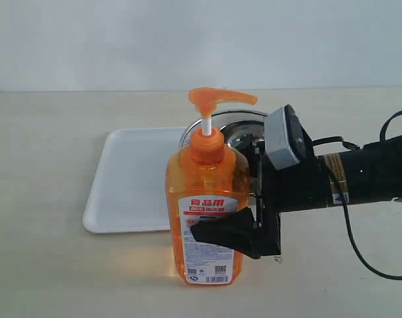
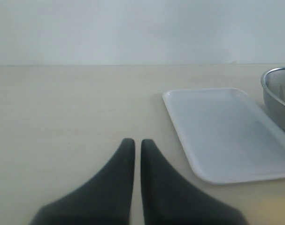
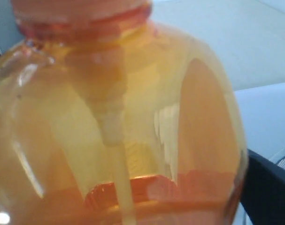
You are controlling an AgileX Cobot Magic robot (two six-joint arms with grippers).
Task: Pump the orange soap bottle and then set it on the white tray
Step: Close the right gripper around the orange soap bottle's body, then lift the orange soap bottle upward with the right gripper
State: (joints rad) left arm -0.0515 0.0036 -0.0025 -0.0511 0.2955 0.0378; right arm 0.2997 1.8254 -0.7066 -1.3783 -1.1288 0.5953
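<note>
Straddles the bottle (image 1: 206, 173) at label height with the open right gripper (image 1: 217, 225), reaching in from the right edge; one black finger (image 1: 224, 233) across the front, the other hidden behind. Stands the bottle upright on the table (image 1: 48, 265) at lower centre, just in front of the tray (image 1: 128, 185), pump head raised. Shows a bowl (image 1: 237, 122) behind the pump. Holds the left gripper (image 2: 137, 150) clenched, fingers nearly touching, over bare table apart from the tray.

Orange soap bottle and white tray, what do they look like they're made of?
The orange soap bottle: translucent glossy plastic; its dip tube shows through the wall. The white tray: probably plastic, smooth matte white with a softly rounded moulded rim, though that is not certain.
</note>
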